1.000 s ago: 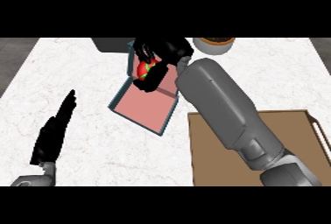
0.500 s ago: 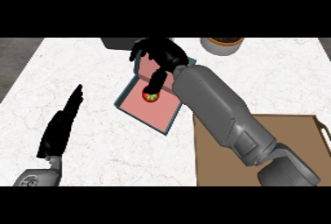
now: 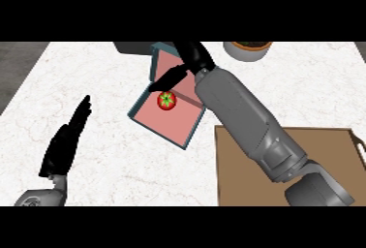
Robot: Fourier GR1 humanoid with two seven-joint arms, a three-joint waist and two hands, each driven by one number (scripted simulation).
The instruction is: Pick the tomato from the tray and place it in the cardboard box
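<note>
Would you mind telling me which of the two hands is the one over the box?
The right hand, its fingers hanging over the pink box beside the tomato. The left hand rests open over bare counter.

the right forearm comes in from the lower right corner and runs diagonally up and to the left, thick and grey, ending in the black right hand (image 3: 187, 67) near the upper middle of the view. this hand is tilted, its fingers (image 3: 164, 82) stretched fairly straight and pointing down and to the left, not curled round anything. the left forearm shows only as a grey stub at the lower left edge. above it the left hand (image 3: 66, 140) stands open and flat, seen edge-on, fingers straight and pressed together, their tips pointing up and slightly to the right, at rest.
</note>
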